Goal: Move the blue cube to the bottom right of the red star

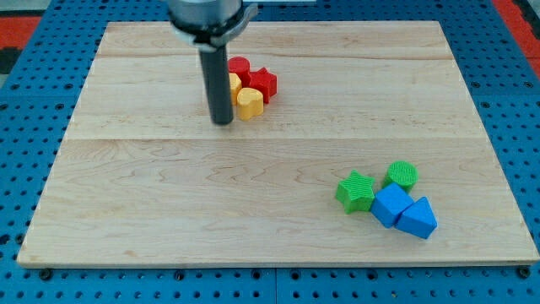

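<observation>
The blue cube (391, 205) sits at the view's lower right, touching a blue triangular block (418, 219) on its right, a green star (355, 191) on its left and a green round block (402, 175) above. The red star (262, 83) lies at the view's upper middle, in a cluster with a red round block (240, 67), a yellow heart-like block (248, 102) and another yellow block (234, 83) partly hidden by the rod. My tip (222, 122) rests on the board just left of the yellow block, far up and left of the blue cube.
The wooden board (169, 194) lies on a blue perforated table (17, 169). The arm's dark body (208, 17) hangs at the view's top middle.
</observation>
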